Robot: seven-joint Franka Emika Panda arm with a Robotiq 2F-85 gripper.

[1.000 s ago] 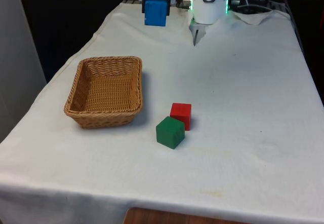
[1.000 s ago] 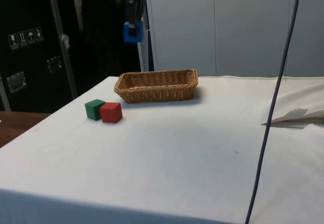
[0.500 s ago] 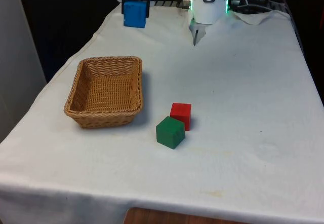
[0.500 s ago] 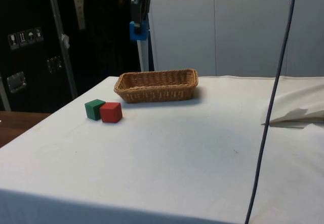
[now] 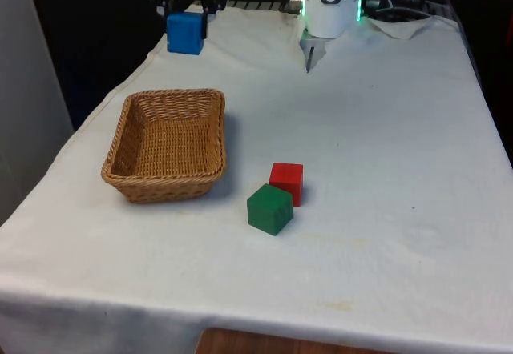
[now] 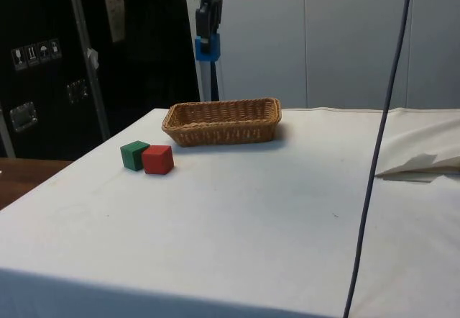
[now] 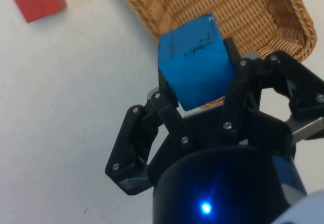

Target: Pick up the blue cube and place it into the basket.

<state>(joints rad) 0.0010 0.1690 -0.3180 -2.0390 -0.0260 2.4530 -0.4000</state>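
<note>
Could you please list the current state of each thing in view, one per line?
Gripper: shut on blue cube, raised.
Blue cube: held in the air, near the basket.
Basket: upright, empty.
Red cube: on the cloth, touching green cube.
Green cube: on the cloth.

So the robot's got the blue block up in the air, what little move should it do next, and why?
Probably carry it sideways until it hangs right over the basket, then go down. The pincer is shut on the blue cube, which is high above the table. In the wrist view the cube sits over the basket's rim rather than its middle, so letting go now might miss.
</note>
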